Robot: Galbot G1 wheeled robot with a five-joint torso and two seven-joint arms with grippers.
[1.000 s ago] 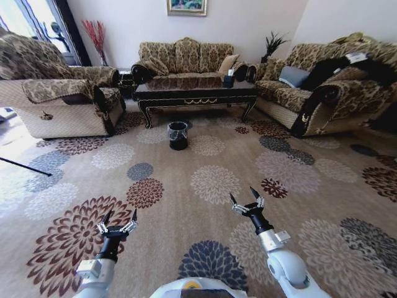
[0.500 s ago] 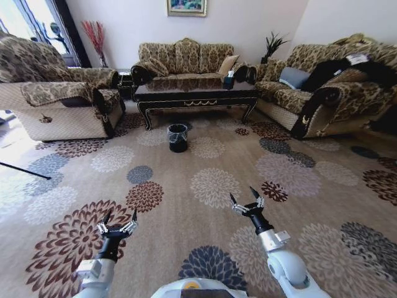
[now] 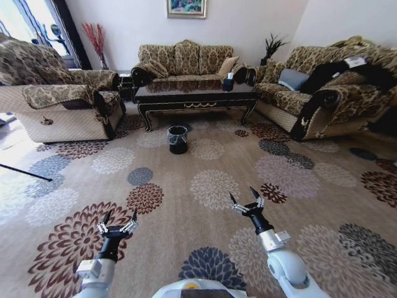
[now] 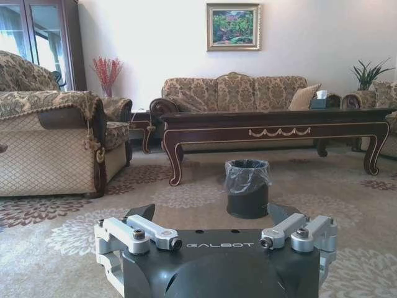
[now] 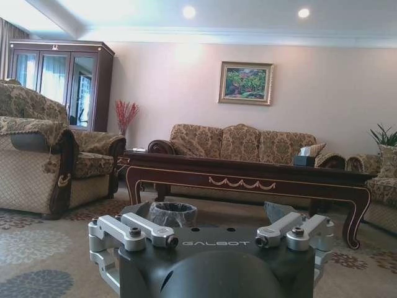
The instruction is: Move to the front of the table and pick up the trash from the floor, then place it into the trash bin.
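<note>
With both the left gripper [image 3: 118, 221] and right gripper [image 3: 246, 200] held spread low in frame, the bin [image 3: 178, 136] at upper centre could be knocked if approached carelessly.

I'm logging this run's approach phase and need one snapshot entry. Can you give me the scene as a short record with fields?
stage: robot some way back from the table, facing it
trash bin: on the floor in front of the table, liner over its rim
trash: none identifiable on the carpet
left pincer: open, held low over the carpet, empty
right pincer: open, held low over the carpet, empty
on table: tissue box near its right end
</note>
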